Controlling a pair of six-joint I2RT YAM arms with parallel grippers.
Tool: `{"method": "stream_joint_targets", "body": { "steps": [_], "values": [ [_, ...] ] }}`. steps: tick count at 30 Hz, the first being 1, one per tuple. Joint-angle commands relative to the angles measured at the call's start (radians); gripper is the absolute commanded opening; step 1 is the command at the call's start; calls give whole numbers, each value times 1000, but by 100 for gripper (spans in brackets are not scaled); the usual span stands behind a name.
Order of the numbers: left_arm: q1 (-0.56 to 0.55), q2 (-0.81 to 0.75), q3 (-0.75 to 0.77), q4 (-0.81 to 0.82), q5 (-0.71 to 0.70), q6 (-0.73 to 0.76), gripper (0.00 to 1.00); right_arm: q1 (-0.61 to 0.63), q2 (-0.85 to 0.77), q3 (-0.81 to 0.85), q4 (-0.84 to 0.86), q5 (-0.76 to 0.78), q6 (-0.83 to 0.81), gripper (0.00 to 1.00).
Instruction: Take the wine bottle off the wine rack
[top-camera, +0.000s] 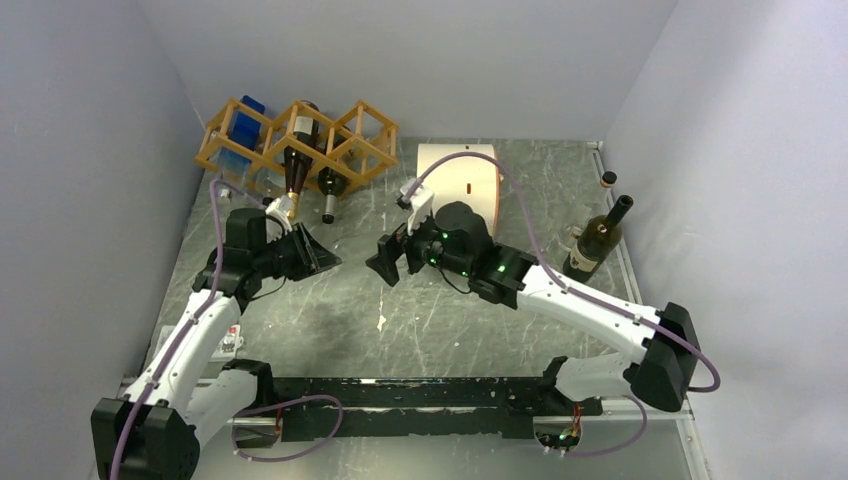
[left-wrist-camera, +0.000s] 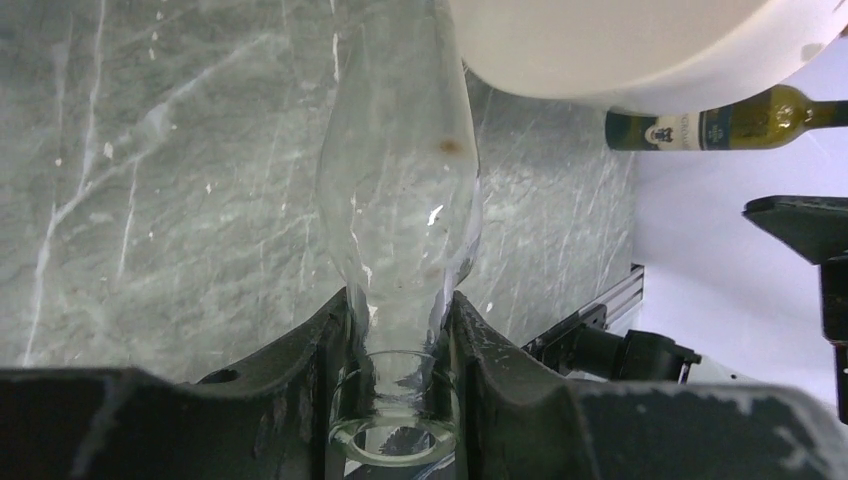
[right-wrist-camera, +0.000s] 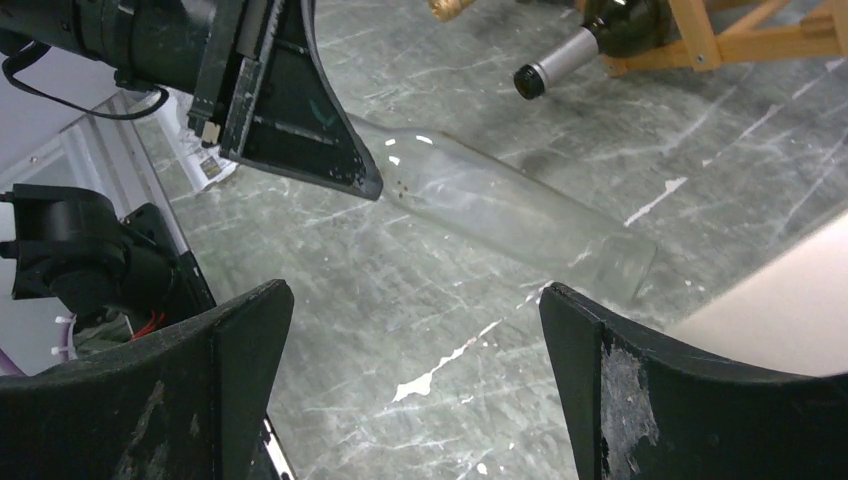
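The honey-brown wooden wine rack (top-camera: 352, 142) stands at the back left. It holds a dark bottle with a gold foil neck (top-camera: 296, 170) and a dark bottle with a silver cap (top-camera: 330, 190), both with necks pointing forward. My left gripper (left-wrist-camera: 398, 380) is shut on the neck of a clear glass bottle (left-wrist-camera: 400, 200) in front of the rack, out of its cells. The clear bottle (right-wrist-camera: 500, 205) lies nearly level, well above the table, base towards the cream drum. My right gripper (right-wrist-camera: 410, 300) is open and empty, facing that bottle, a little short of it.
A cream cylindrical drum (top-camera: 458, 178) stands behind the right gripper. A green wine bottle (top-camera: 598, 238) stands upright by the right wall. A blue object (top-camera: 243, 122) sits in the rack's left cell. The grey marble table (top-camera: 420, 330) has a rail along its right edge.
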Motion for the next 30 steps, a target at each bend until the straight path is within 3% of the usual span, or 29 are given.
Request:
{"method": "stream_joint_targets", "body": {
  "steps": [1,8,16,24,30],
  "values": [
    [-1,-32,20,-64,29,52,7,36,49,61,5,16,-74,100],
    [0,-29,74,-219,21,138,7,52,173,147,-65,-58,-236,100],
    [-1,-54,115,-340,14,213,7,54,288,187,-84,-290,-545,100],
    [0,-71,151,-421,13,289,7,60,409,208,7,-376,-636,100],
    [0,-74,171,-463,13,360,7,74,456,201,97,-334,-685,100]
  ]
}}
